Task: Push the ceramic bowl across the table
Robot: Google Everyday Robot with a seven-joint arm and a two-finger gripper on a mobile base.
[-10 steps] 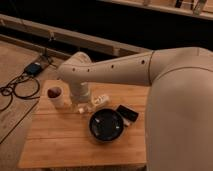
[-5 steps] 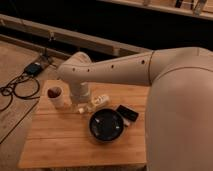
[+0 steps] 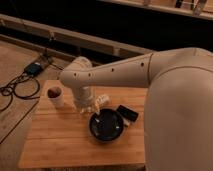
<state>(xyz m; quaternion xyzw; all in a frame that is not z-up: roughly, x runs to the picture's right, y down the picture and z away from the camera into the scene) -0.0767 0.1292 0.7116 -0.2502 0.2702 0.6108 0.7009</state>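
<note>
The glossy black ceramic bowl point(image 3: 106, 125) sits upright on the light wooden plank table point(image 3: 55, 142), right of the middle. My white arm reaches in from the right and bends down over the table. My gripper point(image 3: 96, 106) hangs at the bowl's far left rim, between the bowl and a white cup. I cannot tell whether it touches the rim.
A small white cup with dark contents point(image 3: 55, 96) stands at the table's far left. A small black block point(image 3: 127, 113) lies just right of the bowl. Cables point(image 3: 15, 90) and a blue device point(image 3: 34, 67) lie on the floor to the left.
</note>
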